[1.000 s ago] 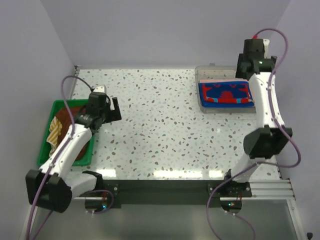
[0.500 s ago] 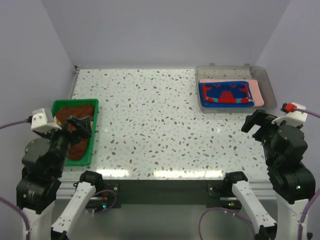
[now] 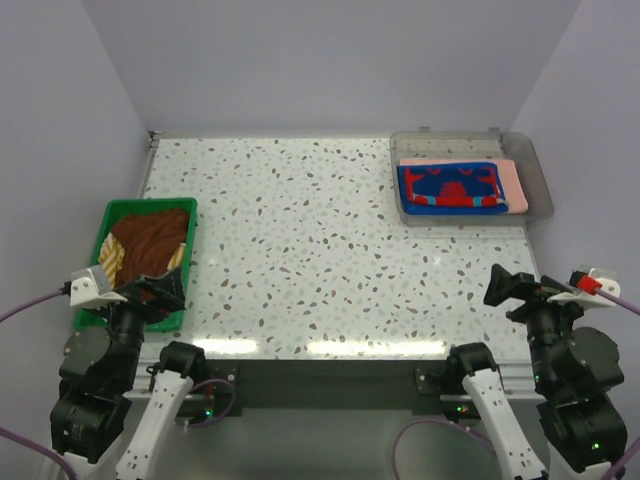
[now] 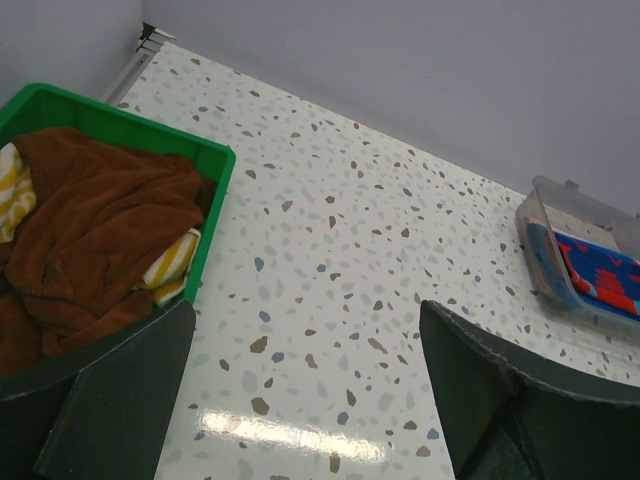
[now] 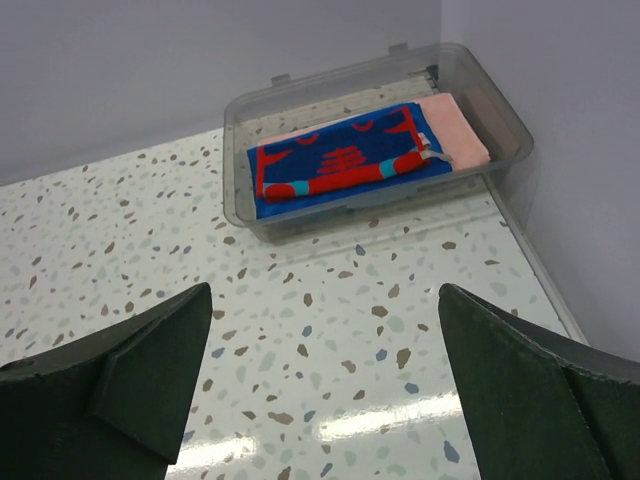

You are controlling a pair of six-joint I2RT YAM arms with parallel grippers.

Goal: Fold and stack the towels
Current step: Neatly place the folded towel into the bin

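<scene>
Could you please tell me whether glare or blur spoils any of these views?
Top external: bright strips of glare on the table along its near edge, nothing blurred. Left wrist: one glare patch low on the table; the brown towel in the green basket is sharp. Right wrist: similar glare; the patterned blue towel reads clearly in the clear tray.

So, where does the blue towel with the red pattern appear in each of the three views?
Top external: blue patterned towel at the far right, in the clear tray, a pink towel showing at its right side.
Left wrist: blue patterned towel at the right edge, partly cut off.
Right wrist: blue patterned towel at the upper centre.
Shared landmark: the clear tray around it, in all three views.
</scene>
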